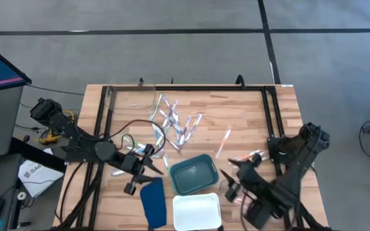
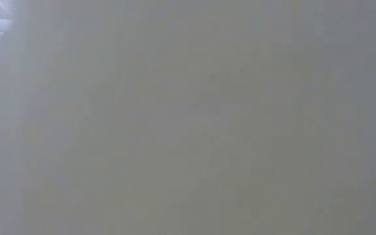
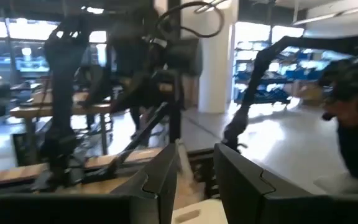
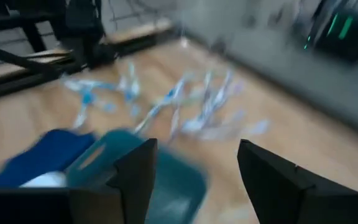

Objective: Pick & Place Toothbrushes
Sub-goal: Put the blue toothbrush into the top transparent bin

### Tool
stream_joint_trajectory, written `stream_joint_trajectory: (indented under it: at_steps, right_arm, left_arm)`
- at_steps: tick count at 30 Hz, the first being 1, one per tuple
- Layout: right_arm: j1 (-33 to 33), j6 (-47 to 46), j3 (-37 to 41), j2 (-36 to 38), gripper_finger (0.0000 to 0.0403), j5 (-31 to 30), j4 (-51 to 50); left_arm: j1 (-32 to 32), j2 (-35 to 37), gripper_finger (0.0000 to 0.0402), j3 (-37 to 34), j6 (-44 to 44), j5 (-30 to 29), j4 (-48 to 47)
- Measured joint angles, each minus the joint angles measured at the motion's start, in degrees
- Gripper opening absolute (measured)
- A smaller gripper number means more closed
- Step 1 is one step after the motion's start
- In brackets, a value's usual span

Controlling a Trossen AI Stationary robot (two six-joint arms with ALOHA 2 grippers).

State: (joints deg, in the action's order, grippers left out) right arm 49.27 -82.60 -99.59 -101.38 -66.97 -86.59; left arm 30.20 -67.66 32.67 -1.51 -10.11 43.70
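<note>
Where the high view looks down, toothbrushes (image 1: pixel 175 122) lie scattered mid-worktop (image 1: pixel 249 109), beyond a teal tray (image 1: pixel 193 173) and white tray (image 1: pixel 196 212); no writing is legible. Left gripper (image 1: pixel 148 159) sits beside a blue cloth (image 1: pixel 153 200) — right gripper (image 1: pixel 236 179) beside the teal tray. Low view — blank grey. Left wrist: fingers (image 3: pixel 160 180) slightly apart, nothing visibly between. Right wrist: fingers (image 4: pixel 135 174) apart, empty.

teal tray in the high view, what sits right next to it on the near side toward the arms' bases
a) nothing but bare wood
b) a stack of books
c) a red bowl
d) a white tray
d: in the high view a white tray lies directly beside the teal tray, with the dark blue cloth-like piece to its side.
</note>
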Motion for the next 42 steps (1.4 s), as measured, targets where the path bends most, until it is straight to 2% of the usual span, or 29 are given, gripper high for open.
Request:
stream_joint_trajectory:
  at_steps: [3,10,18,26,30,38,42]
  right_arm:
    - [-4.1,10.4,0.0,0.0,0.0216,-5.2,3.8]
    - [-13.1,23.7,1.2,-0.1,0.0216,-4.2,6.2]
    - [-22.4,33.0,7.1,-0.2,0.0215,-3.5,12.3]
    - [-25.6,46.8,10.6,-0.2,0.0217,-2.1,22.3]
    - [-26.5,55.6,12.8,-0.2,0.0216,1.5,29.4]
    - [-28.8,74.9,15.9,-0.2,0.0216,16.0,46.4]
    - [-29.5,81.3,16.5,-0.2,0.0216,21.0,52.4]
  left_arm:
    - [-2.8,0.0,0.0102,0.0,-1.5,0.1,-1.6]
    - [-10.7,0.0,0.0102,-0.3,-4.2,0.2,-7.8]
    - [-19.8,0.0,0.0102,-3.8,-4.7,0.4,-8.1]
    - [-26.9,0.0,0.0102,-5.5,-5.6,0.4,-7.4]
    - [-28.4,-0.7,0.0102,-5.5,-5.3,3.1,-5.8]
    - [-28.3,-6.6,0.0102,-5.5,-1.0,6.7,-1.0]
    - [-28.3,-8.7,0.0102,-5.5,2.1,9.1,-0.7]
